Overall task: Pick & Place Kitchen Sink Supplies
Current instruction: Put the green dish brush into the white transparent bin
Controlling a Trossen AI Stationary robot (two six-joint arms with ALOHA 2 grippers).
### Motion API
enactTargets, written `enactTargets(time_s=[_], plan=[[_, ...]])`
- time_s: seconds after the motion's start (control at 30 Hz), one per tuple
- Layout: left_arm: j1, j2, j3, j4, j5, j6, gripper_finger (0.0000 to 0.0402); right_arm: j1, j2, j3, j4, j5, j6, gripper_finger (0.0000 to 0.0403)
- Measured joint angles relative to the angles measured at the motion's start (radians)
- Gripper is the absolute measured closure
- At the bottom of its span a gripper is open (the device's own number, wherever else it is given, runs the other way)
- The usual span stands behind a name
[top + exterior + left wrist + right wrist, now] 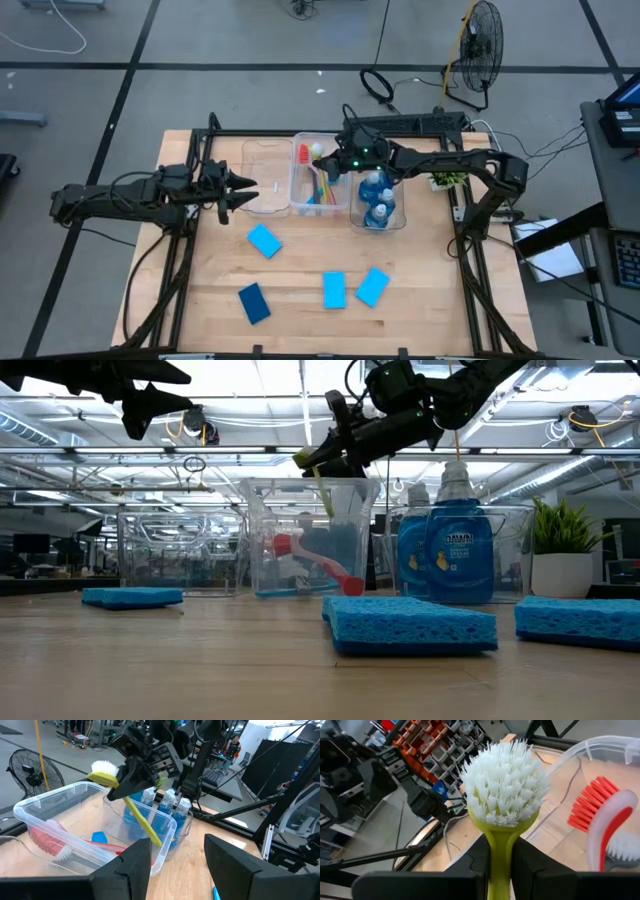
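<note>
My right gripper (335,160) hovers over the middle clear bin (297,190), shut on a yellow-green brush (135,810) with a white bristle head (504,780). A red brush (47,840) and other brushes lie in that bin. Several blue bottles (377,195) stand in the right-hand bin (400,218). Three light blue sponges (264,240) (334,290) (372,286) and a darker sponge (254,303) lie flat on the table. My left gripper (177,865) waits open at the table's left, raised beside the left bin (262,170), nothing between its fingers. My right gripper pinches the brush's neck (500,852), just below the bristle head, between its two fingers (476,857). The fingers come nearly level from the table's right, slanting a little down. The brush is lifted and tilted, head up, its handle's free end (156,840) dipping inside the middle bin.
A small green potted plant (447,180) stands at the table's far right. The three bins sit in a row across the far half. The near half of the wooden table (200,320) holds only the sponges. Metal frame rails run along both sides.
</note>
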Motion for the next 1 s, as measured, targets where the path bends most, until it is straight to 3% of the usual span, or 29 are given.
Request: enactTargets(time_s=[1.0], plan=[[0.0, 0.0, 0.0, 0.0, -0.026, -0.002, 0.0215, 0.0, -0.003, 0.0, -0.049, -0.03, -0.017, 0.0337]])
